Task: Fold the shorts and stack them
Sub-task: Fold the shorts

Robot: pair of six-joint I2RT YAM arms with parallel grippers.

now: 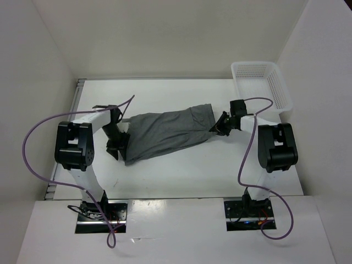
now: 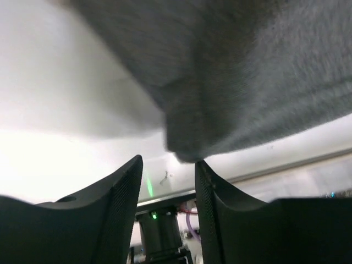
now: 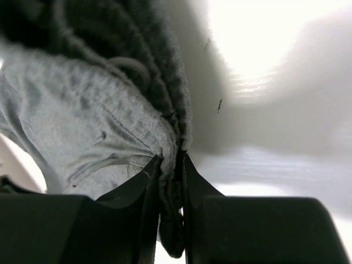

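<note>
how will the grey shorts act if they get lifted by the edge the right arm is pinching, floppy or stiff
Probably floppy: the shorts bunch into soft folds where the right fingers pinch their edge. Lifted from that end alone, the rest would likely sag and trail, since the left fingers stand open, gripping nothing. Soft cloth, so probably light.

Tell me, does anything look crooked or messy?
Yes. The shorts stretch slanted and rumpled between the two arms, not folded. Only the right gripper pinches their edge. The left gripper is open, with the cloth just beyond its fingertips and not in its grip. Nothing looks spilled or broken.
</note>
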